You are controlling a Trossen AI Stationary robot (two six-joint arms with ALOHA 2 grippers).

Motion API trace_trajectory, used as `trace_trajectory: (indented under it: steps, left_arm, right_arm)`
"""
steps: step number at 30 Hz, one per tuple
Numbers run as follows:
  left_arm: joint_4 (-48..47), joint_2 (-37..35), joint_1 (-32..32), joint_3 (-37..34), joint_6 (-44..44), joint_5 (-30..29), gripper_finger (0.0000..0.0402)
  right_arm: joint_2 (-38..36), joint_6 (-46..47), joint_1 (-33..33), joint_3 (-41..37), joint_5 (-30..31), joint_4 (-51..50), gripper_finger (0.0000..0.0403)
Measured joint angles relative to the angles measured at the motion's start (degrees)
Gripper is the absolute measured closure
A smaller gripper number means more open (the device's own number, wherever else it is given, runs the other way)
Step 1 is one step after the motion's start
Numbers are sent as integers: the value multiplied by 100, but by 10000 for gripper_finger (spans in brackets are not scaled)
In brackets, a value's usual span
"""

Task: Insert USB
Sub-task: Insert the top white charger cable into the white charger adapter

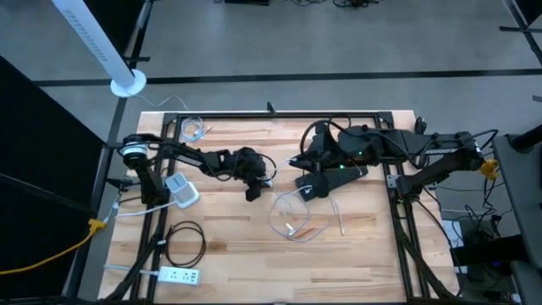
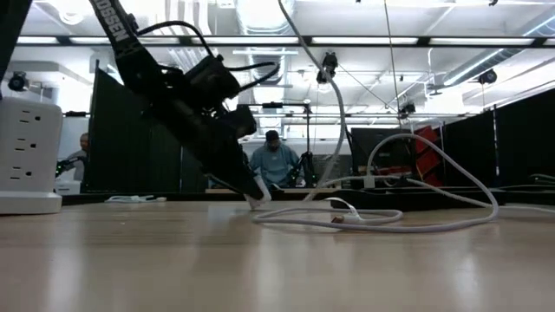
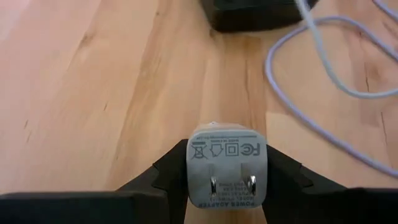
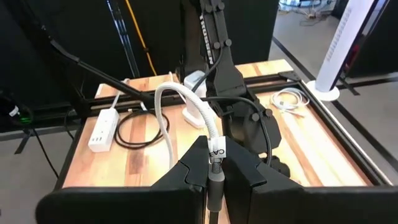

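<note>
**Two arms meet mid-table, each holding one part**

Two dark arms reach toward the middle of the wooden table [image 1: 356, 254]. Left arm comes in from the left edge, right arm from the right edge.

Left gripper [image 3: 227, 183] is low over the boards, near table centre, fingers pinching a white wall charger [image 3: 227, 165]. Charger prongs face the wrist camera; its far end points toward the cable. In the low view the charger tip [image 2: 257, 198] sits at or just above the tabletop; cannot tell if touching.

Right gripper [image 4: 215, 177] is raised above the table, just right of centre, fingers pressed together on the plug end of a white cable [image 4: 186, 106]. The cable arches up from the grip, and its slack lies in loose loops [image 1: 292, 219] on the table in front of both grippers.

Power strip [image 1: 179, 274] lies at the front-left corner, well apart.
</note>
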Motion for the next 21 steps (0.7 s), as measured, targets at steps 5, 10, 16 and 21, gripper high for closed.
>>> trace_trajectory:
  steps: [5, 10, 16, 21]
  left_arm:
    - [-263, -94, -29, -7, 526, 3, 272]
    - [-486, -265, -29, -30, 711, -20, 272]
    - [-784, -299, -29, -46, 806, -81, 231]
    - [-1233, -301, -38, 148, 787, -78, 174]
  right_arm:
    - [-2, 15, 0, 1, -6, -38, 389]
    - [-2, 10, 0, 1, -10, -115, 389]
    - [-2, 17, 0, 0, -19, -162, 389]
    - [-4, 32, 0, 0, -23, -164, 389]
